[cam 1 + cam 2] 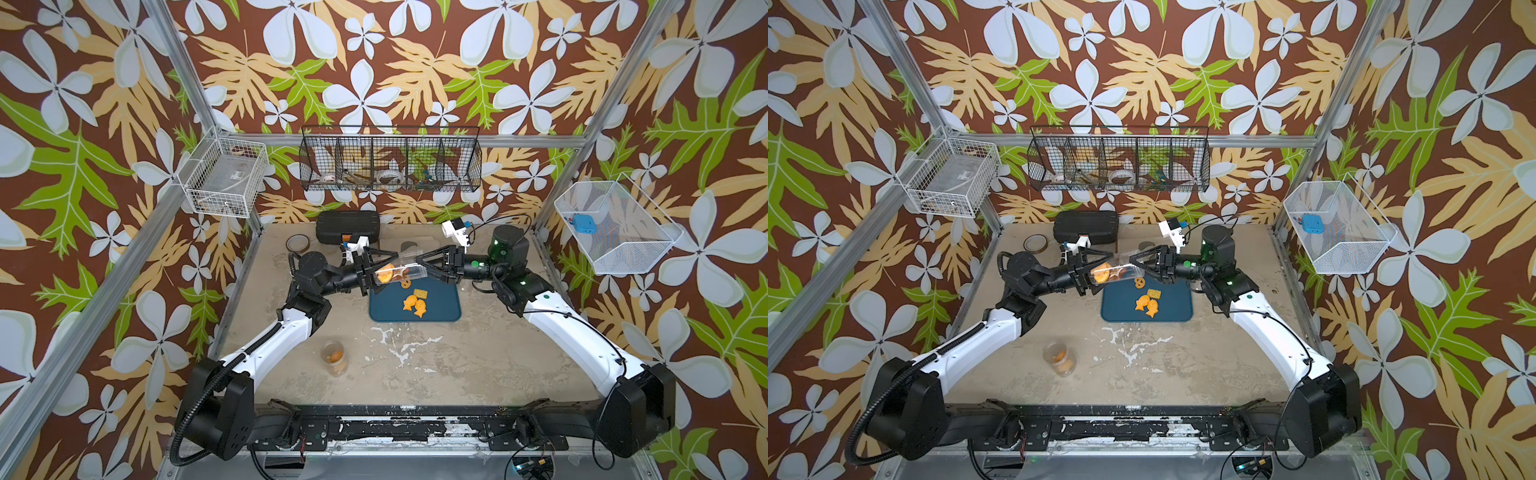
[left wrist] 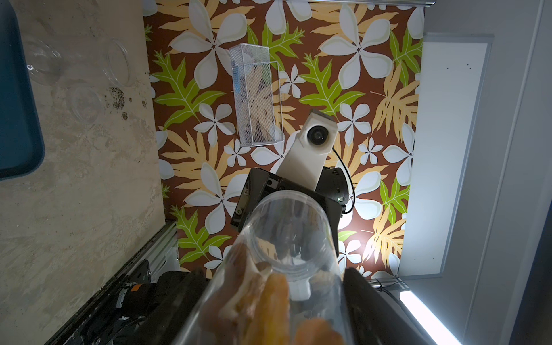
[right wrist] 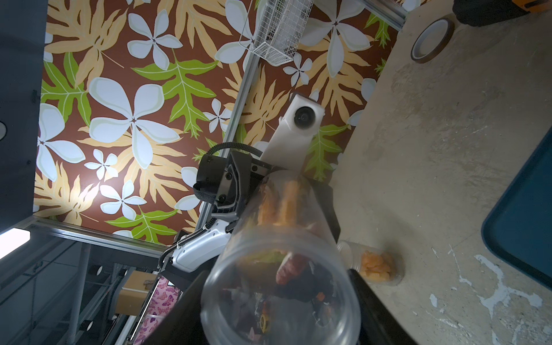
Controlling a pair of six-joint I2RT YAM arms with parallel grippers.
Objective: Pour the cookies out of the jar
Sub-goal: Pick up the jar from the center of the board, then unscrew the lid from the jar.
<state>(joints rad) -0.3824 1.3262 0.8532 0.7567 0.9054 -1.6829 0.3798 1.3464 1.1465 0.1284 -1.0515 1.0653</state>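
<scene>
Cookies [image 1: 1101,273] sit in the jar [image 1: 405,268]; right gripper [image 1: 422,266] clamps it, left gripper [image 1: 382,270] maybe too, can't tell. Tugging apart could fling them past the tray [image 1: 444,307].

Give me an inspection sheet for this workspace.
Surface: mottled beige table, white scuffs; blue tray at centre.
Job's things: jar held sideways over tray's back edge, cookies inside; fish cookies on tray.
Clutter: second jar with cookies, tape roll, black case.
Grippers: right gripper shut on one jar end, left gripper closing around the other.
Cables: black conduit along left arm; thin cable along right arm.
Surroundings: floral walls; three wire baskets.
</scene>
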